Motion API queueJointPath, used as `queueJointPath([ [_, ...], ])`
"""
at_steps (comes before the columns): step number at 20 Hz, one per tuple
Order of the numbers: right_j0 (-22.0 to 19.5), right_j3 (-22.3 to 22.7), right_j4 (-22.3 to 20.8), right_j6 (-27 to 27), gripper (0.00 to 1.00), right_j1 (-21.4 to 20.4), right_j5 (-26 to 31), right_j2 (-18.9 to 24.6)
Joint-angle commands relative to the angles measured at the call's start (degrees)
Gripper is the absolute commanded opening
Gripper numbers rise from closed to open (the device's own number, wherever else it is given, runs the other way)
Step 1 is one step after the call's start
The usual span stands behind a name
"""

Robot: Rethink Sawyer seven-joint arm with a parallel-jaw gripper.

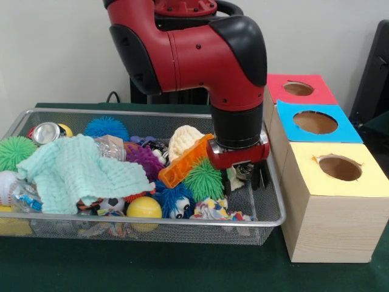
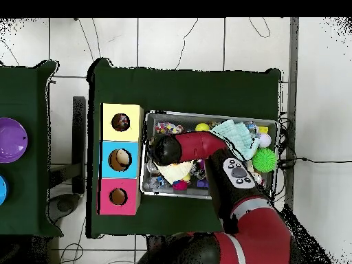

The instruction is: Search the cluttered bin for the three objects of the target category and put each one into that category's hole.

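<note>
The wire mesh bin (image 1: 152, 222) is full of toys and cloths; it also shows in the overhead view (image 2: 206, 115). A white rag printed in bright colours (image 1: 214, 210) lies against the bin's front wall at its right end. I can make out no other printed rags. My gripper (image 1: 248, 175) is low inside the bin's right end, just behind and above that rag, beside a green spiky ball (image 1: 203, 179). Its lower part shows in the front view. The yellow-faced hole (image 1: 339, 167) is in the nearest box, right of the bin, and shows in the overhead view (image 2: 121, 122).
A mint waffle cloth (image 1: 76, 170) covers the bin's left half. A cream knitted cloth (image 1: 185, 139) and an orange toy (image 1: 185, 161) lie next to my wrist. A purple spiky ball (image 1: 144, 159), a yellow ball (image 1: 144, 208) and a can (image 1: 45, 132) lie around. The blue hole (image 1: 315, 121) and the red hole (image 1: 298, 89) are behind the yellow one.
</note>
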Motion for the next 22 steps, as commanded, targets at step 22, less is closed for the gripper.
queueJointPath([
  [22,3.81,-5.68,-2.50,6.68,1.00,-1.41,-12.77,-8.55],
])
